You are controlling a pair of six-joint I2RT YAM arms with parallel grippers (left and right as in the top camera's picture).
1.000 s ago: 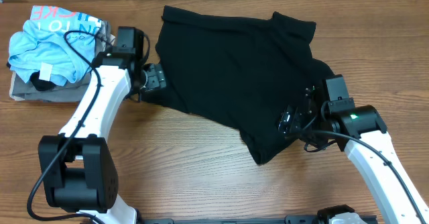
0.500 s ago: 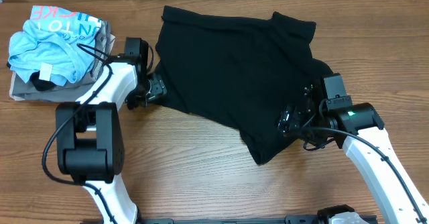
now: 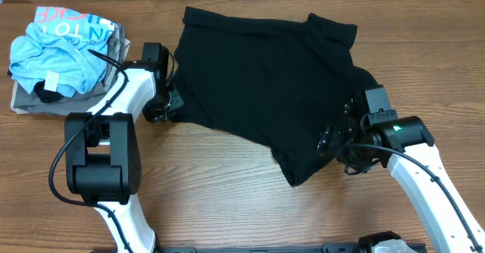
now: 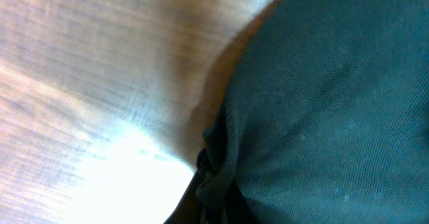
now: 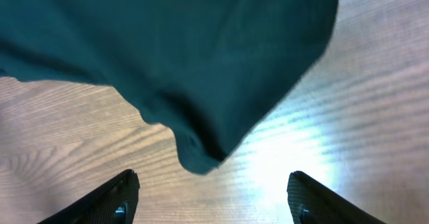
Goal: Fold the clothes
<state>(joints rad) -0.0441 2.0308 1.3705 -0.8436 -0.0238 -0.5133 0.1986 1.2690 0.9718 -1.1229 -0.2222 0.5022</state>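
The clothes (image 3: pixel 265 71), one large black garment, lie spread and rumpled across the middle of the wooden table. My left gripper (image 3: pixel 168 105) sits at their lower-left edge. In the left wrist view the jaws are shut, with a bunched fold of the clothes (image 4: pixel 322 103) pinched between them at my left gripper (image 4: pixel 213 207). My right gripper (image 3: pixel 327 141) hovers by the garment's lower-right part. It stands open in the right wrist view (image 5: pixel 213 187), and a hanging corner of the clothes (image 5: pixel 201 158) lies just ahead of the gap, untouched by either fingertip (image 5: pixel 126 184).
A light blue printed T-shirt (image 3: pixel 61 48) lies heaped on a folded grey-tan garment (image 3: pixel 30 105) at the far left, close behind my left arm. Bare wood (image 3: pixel 227 192) runs along the front of the table.
My left arm lowered at the garment's left edge and its gripper closed on the fabric. My right gripper stayed in place, its jaws slightly narrower.
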